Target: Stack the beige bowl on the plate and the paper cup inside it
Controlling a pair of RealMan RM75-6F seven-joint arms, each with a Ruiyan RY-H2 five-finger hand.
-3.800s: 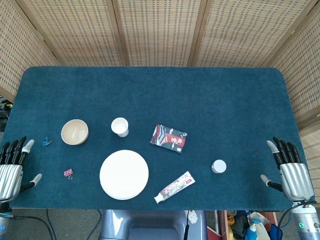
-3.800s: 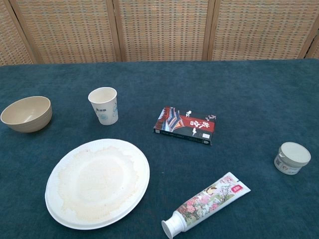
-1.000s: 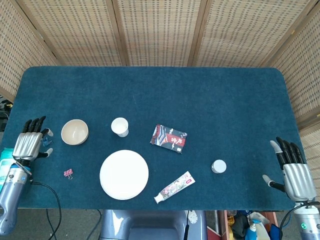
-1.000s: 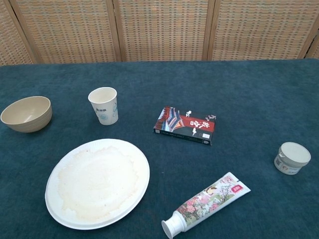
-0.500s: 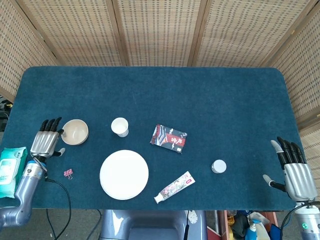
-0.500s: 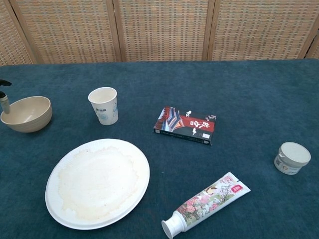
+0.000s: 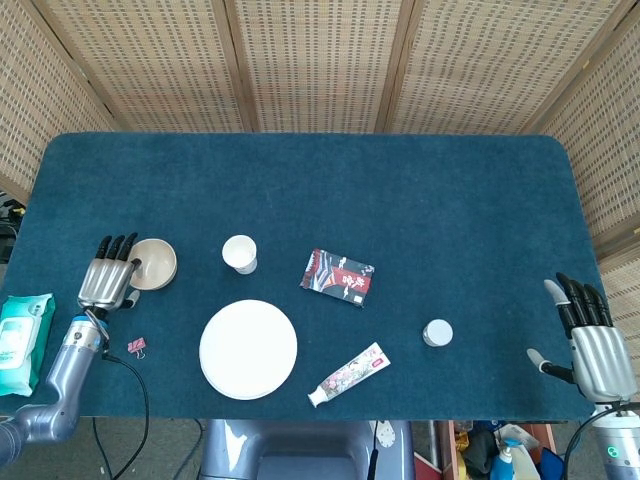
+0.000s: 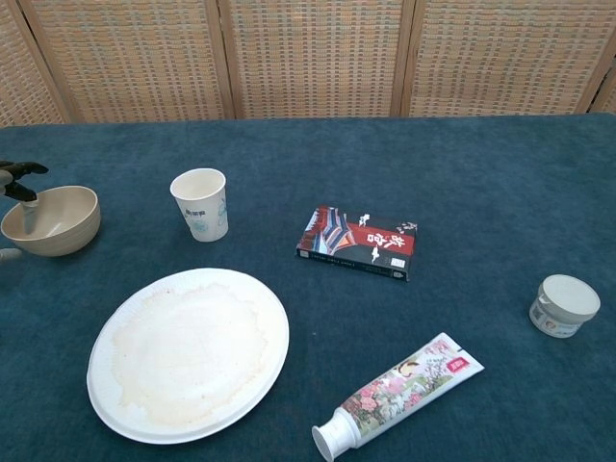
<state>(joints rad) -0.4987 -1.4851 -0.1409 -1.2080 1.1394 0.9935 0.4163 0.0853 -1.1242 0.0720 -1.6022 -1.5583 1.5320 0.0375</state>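
The beige bowl (image 7: 155, 262) (image 8: 53, 219) stands upright at the table's left. My left hand (image 7: 109, 274) is at its left rim, fingers partly curled, with fingertips (image 8: 21, 176) reaching over the rim; it grips nothing. The paper cup (image 7: 240, 253) (image 8: 200, 204) stands upright to the right of the bowl. The white plate (image 7: 248, 349) (image 8: 188, 353) lies bare near the front edge, below the cup. My right hand (image 7: 590, 342) hangs open at the table's right edge, far from all three.
A red-and-black box (image 7: 338, 277) (image 8: 359, 242) lies mid-table, a toothpaste tube (image 7: 349, 374) (image 8: 399, 395) near the front, and a small white jar (image 7: 437, 333) (image 8: 564, 305) to the right. A pink clip (image 7: 136, 346) sits below the left hand. A teal packet (image 7: 18, 335) lies on the table at its left edge.
My left hand has moved right, from the table's left edge up to the bowl's left rim. The right hand has barely shifted. No object has moved.
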